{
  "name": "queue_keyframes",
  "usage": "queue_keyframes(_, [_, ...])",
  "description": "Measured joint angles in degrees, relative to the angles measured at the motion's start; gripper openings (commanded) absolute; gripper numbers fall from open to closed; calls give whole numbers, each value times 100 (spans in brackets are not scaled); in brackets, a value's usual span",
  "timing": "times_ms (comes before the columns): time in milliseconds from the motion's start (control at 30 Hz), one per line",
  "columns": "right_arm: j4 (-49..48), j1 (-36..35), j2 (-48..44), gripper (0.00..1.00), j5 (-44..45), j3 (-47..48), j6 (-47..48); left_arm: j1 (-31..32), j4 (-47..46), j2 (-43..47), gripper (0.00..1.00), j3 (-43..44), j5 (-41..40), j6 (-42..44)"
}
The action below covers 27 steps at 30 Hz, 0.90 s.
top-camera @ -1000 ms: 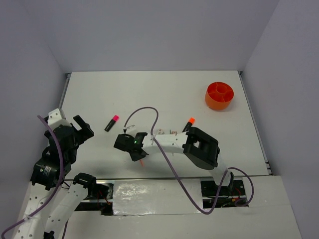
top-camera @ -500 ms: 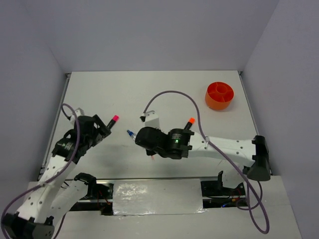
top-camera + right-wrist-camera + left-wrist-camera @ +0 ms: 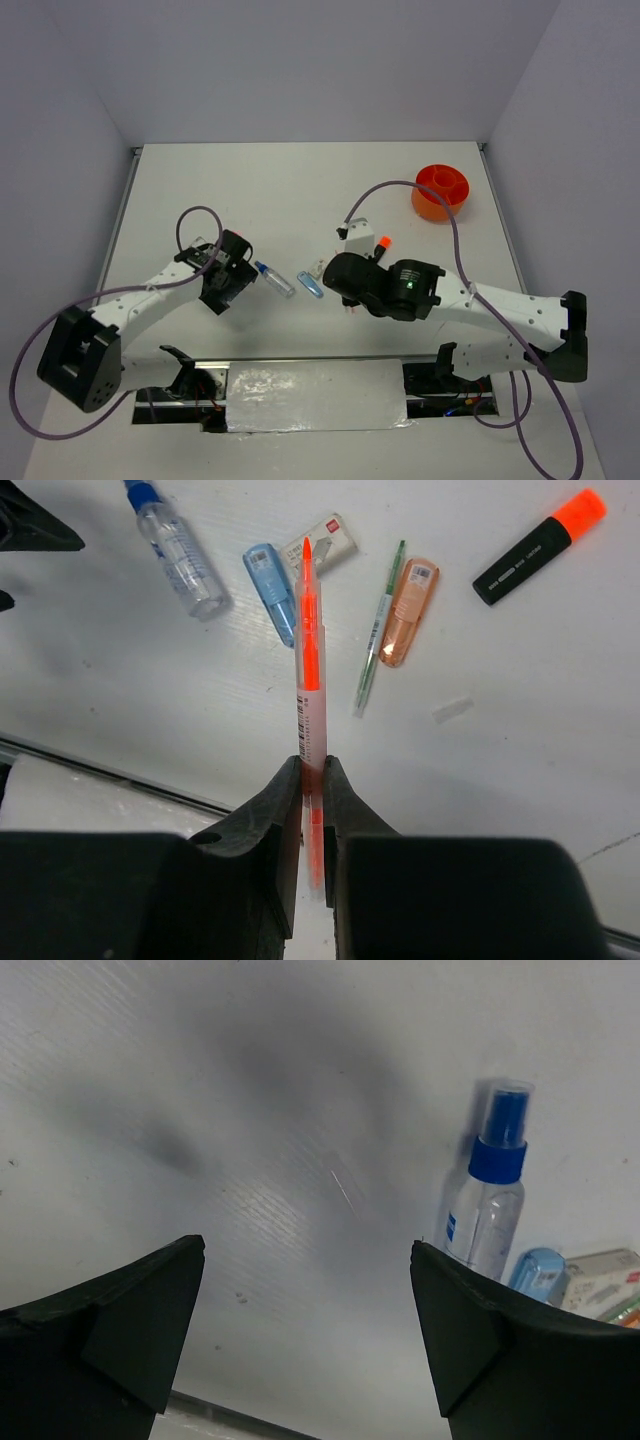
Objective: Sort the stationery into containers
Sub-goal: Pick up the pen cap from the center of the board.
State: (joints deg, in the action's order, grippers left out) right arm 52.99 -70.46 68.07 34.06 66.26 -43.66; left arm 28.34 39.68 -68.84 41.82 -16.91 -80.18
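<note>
Right gripper (image 3: 311, 772) clamps orange pen (image 3: 309, 670), tip pointing outward; tub (image 3: 432, 210) sits upper right of frame, nearer this arm; left gripper (image 3: 305, 1260) spread, empty

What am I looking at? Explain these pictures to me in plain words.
Two robot arms stand at a white table. One picture looks down from above; the other two come from cameras on each wrist. The right gripper is shut on a thin orange pen. The left gripper hangs open near a blue-capped clear bottle. Also lying there: a blue clip, a white block, a peach piece, a green pen, an orange-capped highlighter. An orange tub sits far right.
</note>
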Motion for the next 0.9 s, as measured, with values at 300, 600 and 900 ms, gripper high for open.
queue_keyframes(300, [-37,0,291,0,22,-122,136,0,-7,-931,93,184,24,-546])
queue_keyframes(600, [-262,0,293,0,-42,-393,372,0,-22,-1563,91,472,28,-789])
queue_keyframes(900, [-457,0,289,0,-90,-592,459,0,83,-1738,86,645,22,-1069])
